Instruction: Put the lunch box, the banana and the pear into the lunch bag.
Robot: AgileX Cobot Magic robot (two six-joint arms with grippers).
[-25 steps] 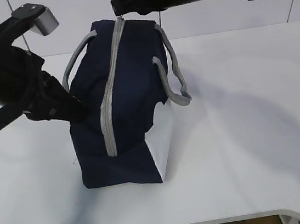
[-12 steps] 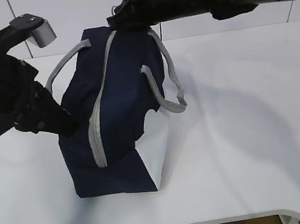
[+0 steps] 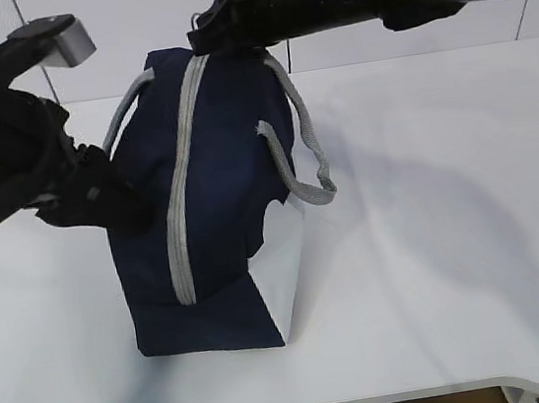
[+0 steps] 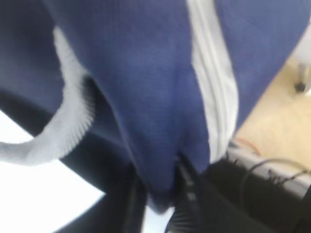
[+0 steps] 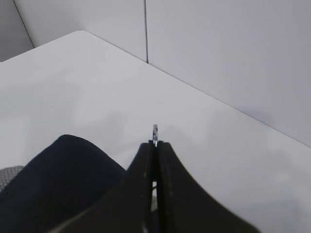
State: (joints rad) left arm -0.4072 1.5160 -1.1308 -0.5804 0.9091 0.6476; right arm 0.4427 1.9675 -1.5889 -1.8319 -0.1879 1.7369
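Observation:
The navy lunch bag (image 3: 225,167) stands on end on the white table, its grey zipper (image 3: 182,203) closed down the side facing me. My right gripper (image 3: 200,34) is at the bag's top end, shut on the metal zipper pull (image 5: 155,130), which pokes out past its tips (image 5: 155,145). My left gripper (image 3: 137,214) is at the bag's left side. Its view is blurred: the fingers (image 4: 187,189) stand apart with a fold of blue fabric (image 4: 146,87) lying between them (image 4: 160,194). The lunch box, the banana and the pear are out of view.
Two grey webbing handles (image 3: 307,147) hang off the bag, one looping near my left gripper (image 4: 63,131). The table's front edge (image 3: 375,401) runs close below the bag. White wall panels stand behind. Cables and floor (image 4: 272,170) show past the bag.
The right gripper drew the bag's top end to the left and a little down. The left arm shifted with the bag, and its jaws have spread apart from the pinch on the fabric.

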